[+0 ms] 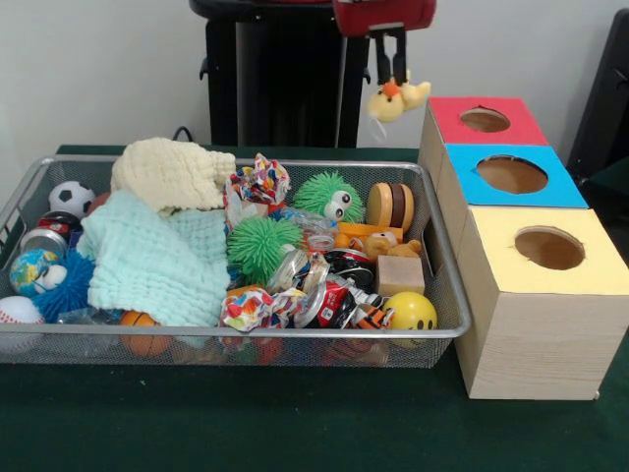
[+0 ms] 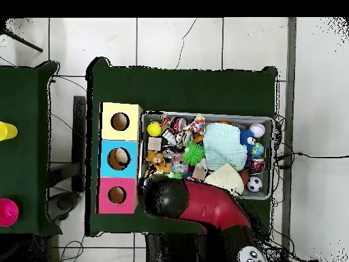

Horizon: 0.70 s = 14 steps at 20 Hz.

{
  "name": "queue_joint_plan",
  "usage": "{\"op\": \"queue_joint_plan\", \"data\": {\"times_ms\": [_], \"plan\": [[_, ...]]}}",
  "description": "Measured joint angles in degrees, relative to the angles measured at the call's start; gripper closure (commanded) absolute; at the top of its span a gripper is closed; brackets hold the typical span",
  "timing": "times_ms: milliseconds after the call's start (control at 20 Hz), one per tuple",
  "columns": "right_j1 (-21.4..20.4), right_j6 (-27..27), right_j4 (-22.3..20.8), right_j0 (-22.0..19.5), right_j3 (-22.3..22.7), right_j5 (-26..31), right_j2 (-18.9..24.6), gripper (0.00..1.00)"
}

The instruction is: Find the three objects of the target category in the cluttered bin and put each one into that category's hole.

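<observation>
Above the bench's far edge, black fingers [image 1: 396,69] clench the yellow plush duck [image 1: 398,98]; I'd centre it over the red-topped wooden box [image 1: 485,121] hole before releasing.

Front view: even, soft indoor light – no hard shadows, only a faint dark band under the wire-mesh basket [image 1: 444,332] on the green table [image 1: 295,423]. Slight sheen on the yellow ball [image 1: 411,311] and the crinkly wrappers [image 1: 257,307]. Far wall reads flat and grey-white. Overhead view: dimmer table, brightly lit floor tiles [image 2: 177,41], small items in the basket look soft – fine detail hard to read.
</observation>
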Motion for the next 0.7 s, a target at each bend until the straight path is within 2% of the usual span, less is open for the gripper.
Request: {"op": "queue_joint_plan", "data": {"times_ms": [200, 400, 700], "plan": [[0.0, 1.5, 1.2, 5.2, 0.0, 0.0, -1.9, 1.0], [0.1, 5.4, 2.3, 11.3, -0.4, 0.0, -4.4, 1.0], [0.3, 11.3, 3.9, 16.4, -0.7, 0.5, -6.2, 1.0]]}}
